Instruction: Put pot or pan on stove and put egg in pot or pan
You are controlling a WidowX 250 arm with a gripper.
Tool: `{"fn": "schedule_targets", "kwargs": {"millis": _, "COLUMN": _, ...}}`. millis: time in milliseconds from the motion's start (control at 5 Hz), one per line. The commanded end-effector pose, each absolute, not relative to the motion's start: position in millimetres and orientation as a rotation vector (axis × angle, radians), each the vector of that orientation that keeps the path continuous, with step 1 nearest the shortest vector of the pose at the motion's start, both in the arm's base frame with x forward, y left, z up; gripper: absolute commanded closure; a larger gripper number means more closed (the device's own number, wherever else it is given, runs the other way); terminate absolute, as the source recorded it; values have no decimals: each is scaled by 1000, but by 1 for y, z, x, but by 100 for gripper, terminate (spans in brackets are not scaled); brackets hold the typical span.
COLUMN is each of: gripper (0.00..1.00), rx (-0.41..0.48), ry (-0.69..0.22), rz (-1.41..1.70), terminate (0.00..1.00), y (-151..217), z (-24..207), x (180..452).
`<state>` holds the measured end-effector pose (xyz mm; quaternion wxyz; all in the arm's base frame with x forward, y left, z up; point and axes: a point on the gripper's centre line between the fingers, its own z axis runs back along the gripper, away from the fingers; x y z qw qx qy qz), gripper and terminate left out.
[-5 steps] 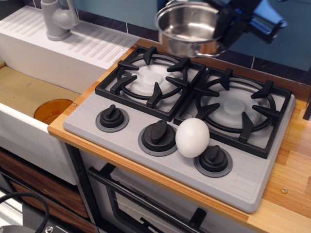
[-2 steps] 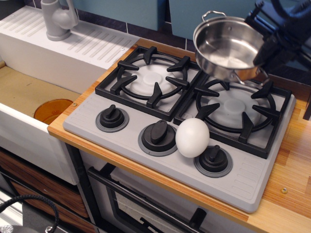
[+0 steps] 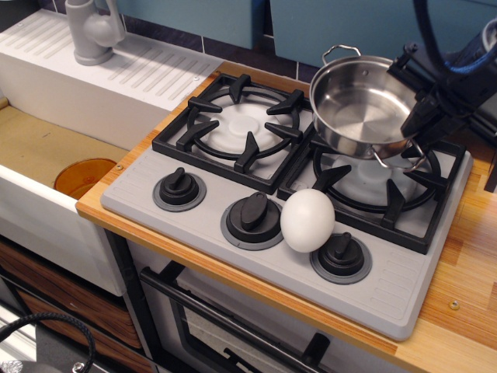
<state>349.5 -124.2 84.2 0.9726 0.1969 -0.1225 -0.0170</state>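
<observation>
The shiny steel pot (image 3: 359,107) hangs tilted just above the right burner grate (image 3: 378,175) of the grey stove (image 3: 210,215). My black gripper (image 3: 417,118) comes in from the upper right and is shut on the pot's right rim. The pot is empty inside. The white egg (image 3: 307,221) lies on the stove's front panel between the middle knob (image 3: 252,211) and the right knob (image 3: 341,252). The left burner (image 3: 237,124) is bare.
A sink basin (image 3: 46,151) with an orange dish lies left of the stove, with a grey tap (image 3: 92,29) and white drainboard behind. Wooden counter (image 3: 466,264) runs along the right. An oven door handle (image 3: 225,326) is below.
The pot, held by my gripper, has moved right and come down close over the right burner. The egg has not moved.
</observation>
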Motion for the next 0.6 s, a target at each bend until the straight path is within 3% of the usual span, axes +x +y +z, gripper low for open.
{"fn": "schedule_targets", "kwargs": {"millis": 0, "gripper": 0, "rx": 401, "ry": -296, "rz": -31, "terminate": 0, "y": -122, "z": 99, "x": 357}}
{"fn": "schedule_targets", "kwargs": {"millis": 400, "gripper": 0, "rx": 384, "ry": -258, "rz": -10, "terminate": 0, "y": -127, "z": 112, "x": 359}}
